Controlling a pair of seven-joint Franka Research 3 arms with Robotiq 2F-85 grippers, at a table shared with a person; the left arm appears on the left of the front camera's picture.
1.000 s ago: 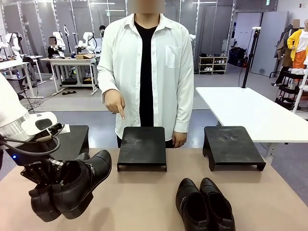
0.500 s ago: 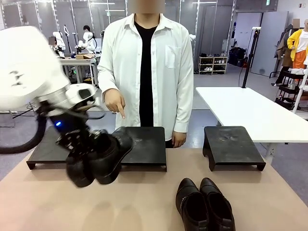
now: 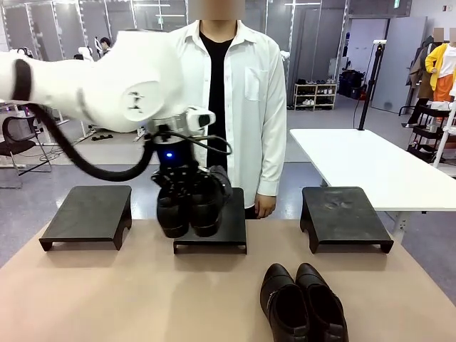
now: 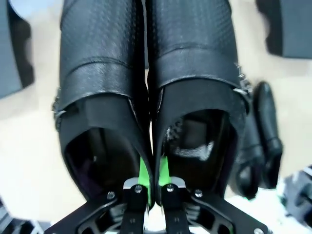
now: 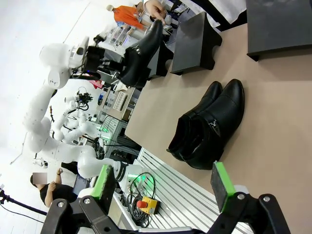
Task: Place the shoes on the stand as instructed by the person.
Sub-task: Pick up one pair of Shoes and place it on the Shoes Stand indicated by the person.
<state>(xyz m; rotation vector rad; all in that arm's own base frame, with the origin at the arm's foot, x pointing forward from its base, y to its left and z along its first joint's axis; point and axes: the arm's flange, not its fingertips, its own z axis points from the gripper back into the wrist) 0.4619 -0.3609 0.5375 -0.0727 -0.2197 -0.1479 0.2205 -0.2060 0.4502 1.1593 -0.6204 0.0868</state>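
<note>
1. The left gripper (image 3: 184,187) (image 4: 151,176) is pressed together, its green pads pinching the two touching inner collar walls of a pair of black leather ankle boots (image 3: 191,208) (image 4: 151,87).
2. The boots hang side by side in the air, clear of the tan table (image 3: 107,299). Their long axes run across the fingers, roughly level, with the toes towards the far side and the openings up at the gripper.
3. In the front view they overlap the left front part of the low black rectangular middle stand (image 3: 229,226); I cannot tell whether they touch it.
4. A matching left stand (image 3: 89,212) and right stand (image 3: 345,214) sit bare on either side.
5. The other glossy black ankle boots (image 3: 303,305) (image 5: 209,124) lie together on the table near the robot's edge. Their long axes run from robot to far side, toes towards the stands.
6. The right gripper (image 5: 163,184) is spread wide and holds nothing, looking along the table at the other boots.
7. The person (image 3: 235,100) in an open white shirt stands right behind the middle stand
</note>
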